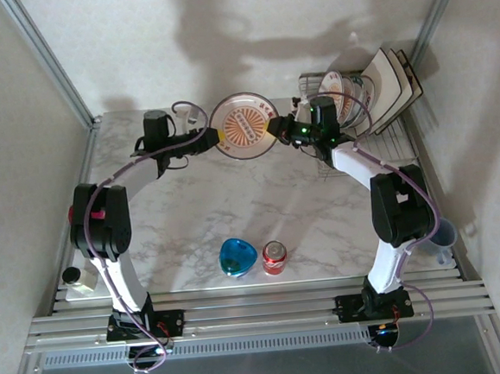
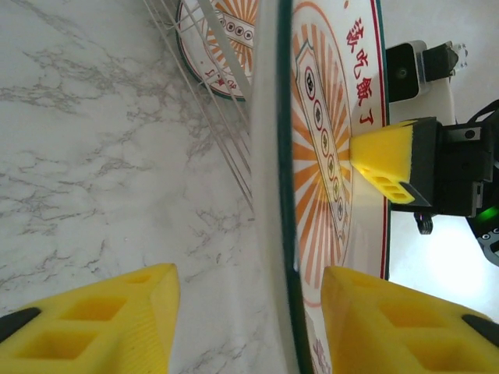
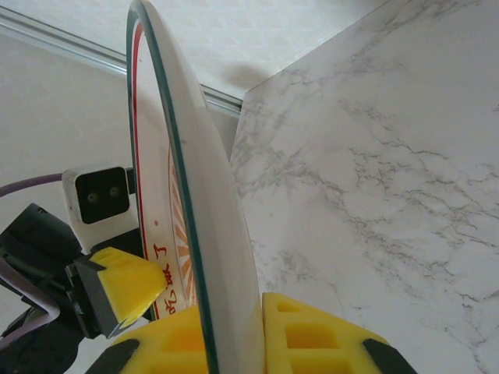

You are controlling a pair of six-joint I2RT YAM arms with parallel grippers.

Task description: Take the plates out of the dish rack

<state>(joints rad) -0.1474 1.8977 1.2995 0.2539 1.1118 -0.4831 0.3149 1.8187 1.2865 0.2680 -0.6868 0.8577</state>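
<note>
Above the table, the right gripper pinched the plate while the left gripper, fingers apart, straddled it, seemingly for handover.

Right hand pinches upright plate; marble table beyond.

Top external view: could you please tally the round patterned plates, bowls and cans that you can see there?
Round patterned plates: at least 3, the held plate and the racked plates in the dish rack
Blue bowl: 1
Red can: 1
Total: at least 5
</note>
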